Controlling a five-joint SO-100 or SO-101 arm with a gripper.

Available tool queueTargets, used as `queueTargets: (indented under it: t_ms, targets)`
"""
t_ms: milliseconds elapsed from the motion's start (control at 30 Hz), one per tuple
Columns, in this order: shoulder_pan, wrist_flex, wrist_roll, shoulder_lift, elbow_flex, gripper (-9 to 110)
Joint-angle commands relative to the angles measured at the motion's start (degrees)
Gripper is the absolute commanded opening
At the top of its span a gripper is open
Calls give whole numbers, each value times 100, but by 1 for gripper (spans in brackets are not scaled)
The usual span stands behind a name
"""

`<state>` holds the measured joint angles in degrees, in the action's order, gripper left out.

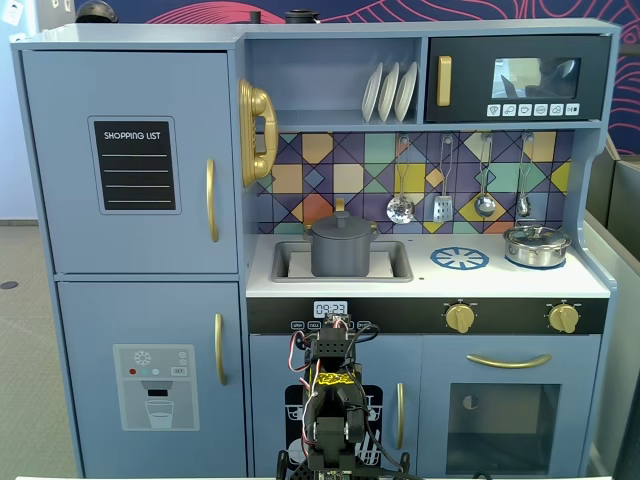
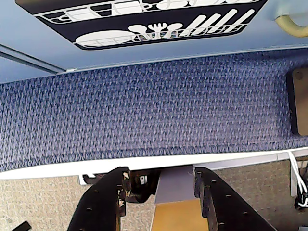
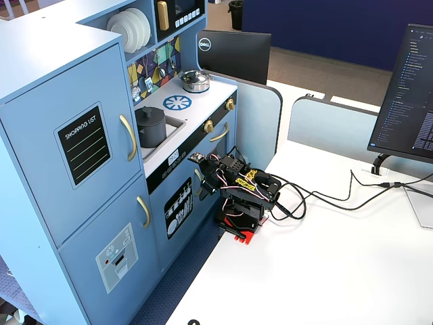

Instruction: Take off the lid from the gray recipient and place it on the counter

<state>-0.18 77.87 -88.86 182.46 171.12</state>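
The dark-gray lid (image 1: 341, 222) with its knob sits on the gray recipient (image 1: 343, 252), which stands in the recessed sink; both also show in a fixed view, the lid (image 3: 149, 111) on the pot (image 3: 151, 128). The white counter (image 1: 520, 281) (image 3: 203, 95) lies to the right of the sink. My arm (image 1: 333, 400) is folded low in front of the kitchen's dishwasher door, well below the counter. My gripper (image 2: 161, 174) (image 3: 202, 180) is open and empty, with the jaws apart over the blue carpet and the table edge.
A shiny silver lidded pot (image 1: 537, 245) and a printed blue burner (image 1: 460, 259) are on the counter's right part. Utensils hang above. A white table (image 3: 325, 271) carries the arm, cables (image 3: 325, 198) and a monitor (image 3: 407, 88). Gold knobs (image 1: 460, 318) line the front.
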Motion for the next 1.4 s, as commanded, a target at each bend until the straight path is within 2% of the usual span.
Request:
queueTargets:
  t_ms: [0,367,567,733,967,1133,1367]
  targets:
    - [404,984,0,-26,88,0]
    - [378,791,44,-26,88,0]
    - [360,-659,369,-290,-396,0]
    - [202,-1494,290,-993,-1758,0]
    - [141,-3357,-378,-1424,-3445,0]
    - [141,-4860,-431,-1564,-3691,0]
    - [308,-5607,-615,-1749,-3718,2]
